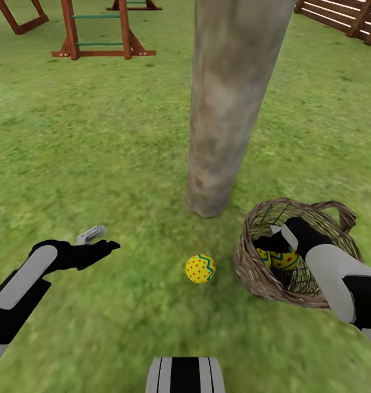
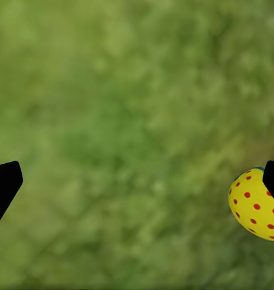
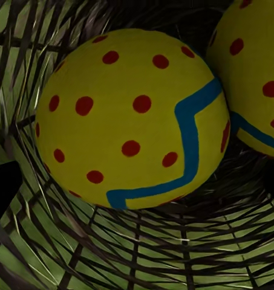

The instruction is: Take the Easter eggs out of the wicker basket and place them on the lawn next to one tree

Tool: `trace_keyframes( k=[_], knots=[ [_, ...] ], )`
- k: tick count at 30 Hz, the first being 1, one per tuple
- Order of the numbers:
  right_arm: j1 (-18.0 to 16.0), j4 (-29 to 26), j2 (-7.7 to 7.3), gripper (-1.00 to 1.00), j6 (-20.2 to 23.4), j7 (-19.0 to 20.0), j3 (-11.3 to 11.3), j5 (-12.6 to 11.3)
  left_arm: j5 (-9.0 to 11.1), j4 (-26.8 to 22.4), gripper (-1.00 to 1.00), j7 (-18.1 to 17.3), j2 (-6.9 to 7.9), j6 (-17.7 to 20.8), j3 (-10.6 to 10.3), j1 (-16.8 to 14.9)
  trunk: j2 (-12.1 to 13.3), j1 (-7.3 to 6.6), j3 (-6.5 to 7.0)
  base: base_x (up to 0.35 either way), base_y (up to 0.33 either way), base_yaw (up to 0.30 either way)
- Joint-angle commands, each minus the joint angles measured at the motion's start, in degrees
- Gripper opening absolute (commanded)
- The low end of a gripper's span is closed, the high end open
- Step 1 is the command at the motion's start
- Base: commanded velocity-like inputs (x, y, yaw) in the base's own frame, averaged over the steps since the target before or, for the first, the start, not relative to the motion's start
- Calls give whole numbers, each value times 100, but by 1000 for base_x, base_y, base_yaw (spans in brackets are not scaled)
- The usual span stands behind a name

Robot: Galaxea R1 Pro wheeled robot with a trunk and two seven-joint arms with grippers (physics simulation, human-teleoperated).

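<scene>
A: Nearest us, the left gripper (image 1: 98, 240) hangs released and empty over the lawn (image 1: 98, 136); one Easter egg (image 1: 200, 268) lies near the tree (image 1: 229, 109).

B: And the right gripper (image 1: 281, 232)?

A: Down inside the wicker basket (image 1: 251, 273), at right, fingers spread either side of a second egg (image 3: 133, 118), a third (image 3: 251, 78) touching it. Not yet clamped, I'd say. Next: close on it, lift clear.

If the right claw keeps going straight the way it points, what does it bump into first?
Most likely an Easter egg. The right claw is reaching down into the wicker basket, and its wrist camera looks straight at that egg, close up, with a second egg beside it. Exact depth is hard to judge.
</scene>
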Motion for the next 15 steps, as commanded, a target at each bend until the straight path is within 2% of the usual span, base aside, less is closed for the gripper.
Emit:
trace_keyframes(
  k=[1,8,15],
  knots=[
    [-1,-7,-3,100,-23,-8,18,-48,46,-6,100,52,4,-3,-7,-5,-2,-1,-4,0,0,0],
    [7,1,-3,100,-407,-8,19,-48,46,-6,100,56,4,-3,-7,-5,-2,-1,-4,0,0,0],
    [7,5,-12,100,-495,-8,18,-42,43,-6,100,56,4,-3,-53,-5,-2,-1,-4,0,0,0]
  ],
)
